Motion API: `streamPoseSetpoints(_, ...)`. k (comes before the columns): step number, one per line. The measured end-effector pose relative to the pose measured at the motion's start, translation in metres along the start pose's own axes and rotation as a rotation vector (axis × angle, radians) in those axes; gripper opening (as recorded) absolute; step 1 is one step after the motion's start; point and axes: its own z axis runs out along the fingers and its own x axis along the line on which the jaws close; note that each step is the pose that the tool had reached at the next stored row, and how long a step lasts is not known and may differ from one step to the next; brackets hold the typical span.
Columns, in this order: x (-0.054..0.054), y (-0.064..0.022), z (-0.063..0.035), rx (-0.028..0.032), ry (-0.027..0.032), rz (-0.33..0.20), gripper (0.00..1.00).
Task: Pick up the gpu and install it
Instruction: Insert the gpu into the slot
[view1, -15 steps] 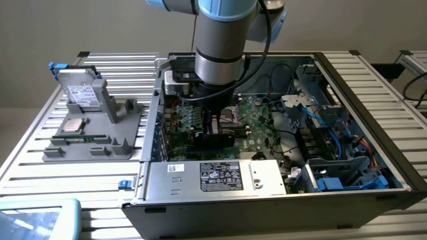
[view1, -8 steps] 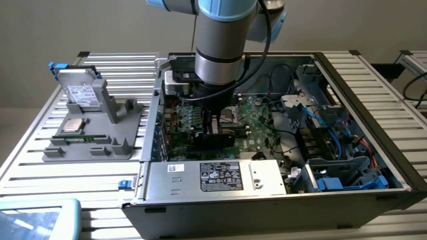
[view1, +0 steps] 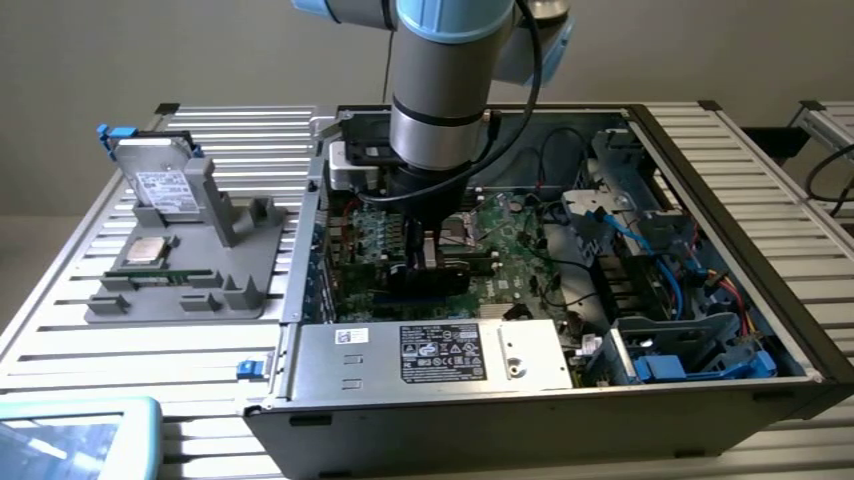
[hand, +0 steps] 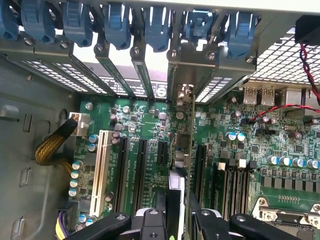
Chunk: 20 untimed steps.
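Over the open PC case (view1: 787, 330), the arm is down inside with the claw (view1: 430, 262) low above the motherboard (view1: 514, 235). Claw is partly closed, clamped on the gpu (view1: 434, 280), which it holds on edge; in the exterior view it shows as a dark card hanging just under the fingers. In the wrist view the gpu (hand: 189, 130) is seen edge-on, running from between the fingers (hand: 150, 225) toward the rear bracket bay, its silver bracket (hand: 183, 92) close to the slot covers with their blue clips (hand: 156, 27).

Step in hand, as I read it: install phase, pick already done. Card looks lined up over the expansion slots (hand: 140, 170), but whether it's seated I can't tell.

Next move calls for: keeping the card edge square to the slot, bracket end landing in the open rear gap, straight-down push, no tilt.

Writing: power supply (view1: 427, 352) carries a black label with cert marks, text not legible. Hard drive (view1: 163, 185) on the grey fixture (view1: 187, 290) on the counter (view1: 60, 310) has a white label, unreadable. No brand readable on the motherboard.
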Motion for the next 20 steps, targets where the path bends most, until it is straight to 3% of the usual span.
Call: streamPoseSetpoints(20, 0.0, 0.0003, 0.0001, -0.0005, -0.0004, 0.0, 0.27)
